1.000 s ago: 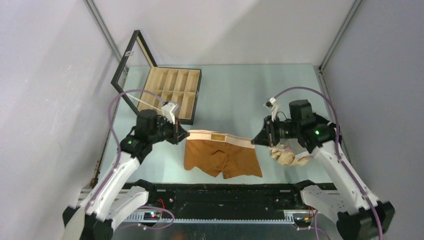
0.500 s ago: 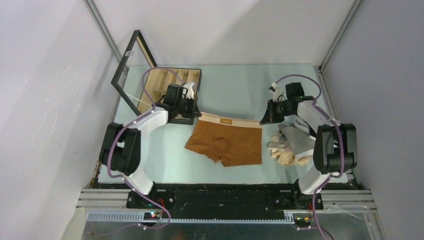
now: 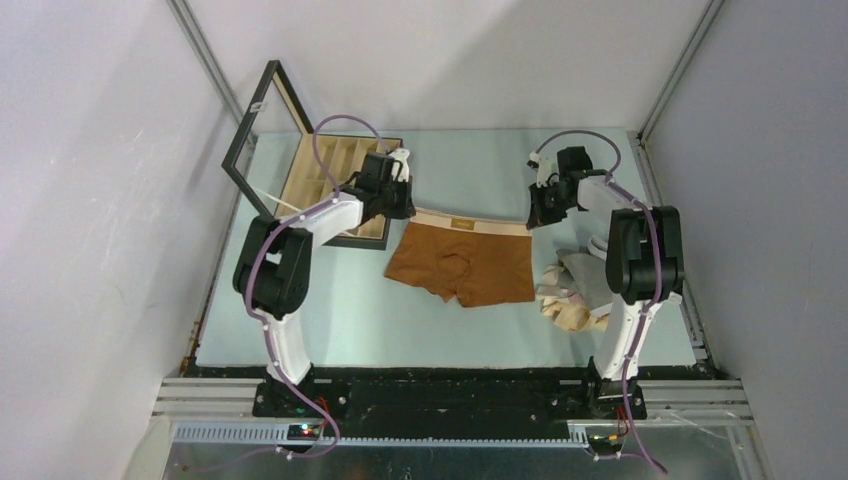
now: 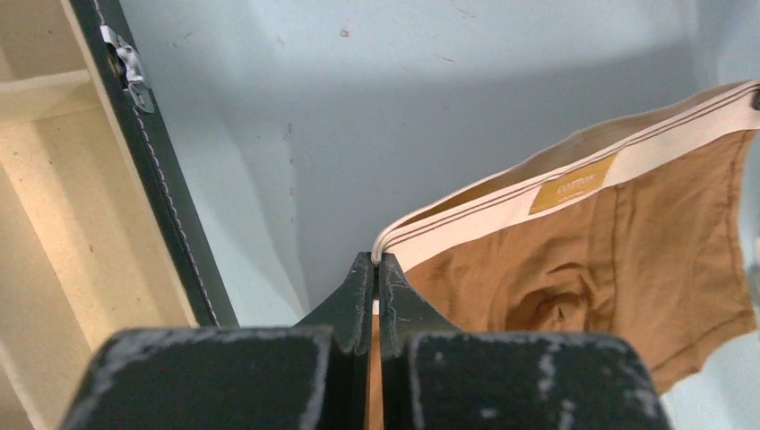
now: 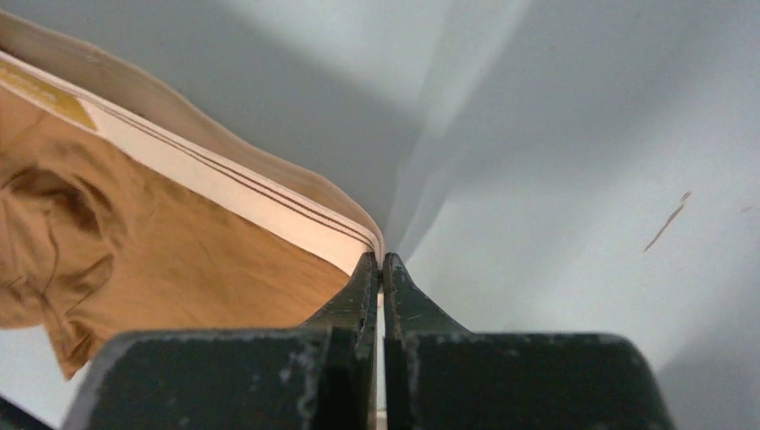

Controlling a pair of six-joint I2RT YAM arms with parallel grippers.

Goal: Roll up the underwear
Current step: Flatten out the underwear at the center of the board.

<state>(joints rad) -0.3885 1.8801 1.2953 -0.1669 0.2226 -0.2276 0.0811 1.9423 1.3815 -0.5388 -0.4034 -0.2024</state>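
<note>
The rust-brown underwear (image 3: 463,262) with a cream waistband is stretched between both grippers over the table's middle. My left gripper (image 3: 408,207) is shut on the waistband's left corner; in the left wrist view the band (image 4: 502,197) runs out of the closed tips (image 4: 375,262). My right gripper (image 3: 533,218) is shut on the waistband's right corner, as the right wrist view shows (image 5: 382,260); the brown cloth (image 5: 161,260) hangs to its left. A heap of grey and beige underwear (image 3: 578,290) lies at the right. A bit of pink cloth shows in it; the black ones are not visible.
The black-framed wooden box (image 3: 335,185) with compartments stands open at the back left, its lid (image 3: 256,120) raised; its edge (image 4: 157,188) shows next to the left gripper. Grey walls close in the pale blue table (image 3: 330,310) on three sides.
Both arms have moved back and down, carrying the rust-brown underwear by its waistband a little toward the back. The heap at the right has not moved.
</note>
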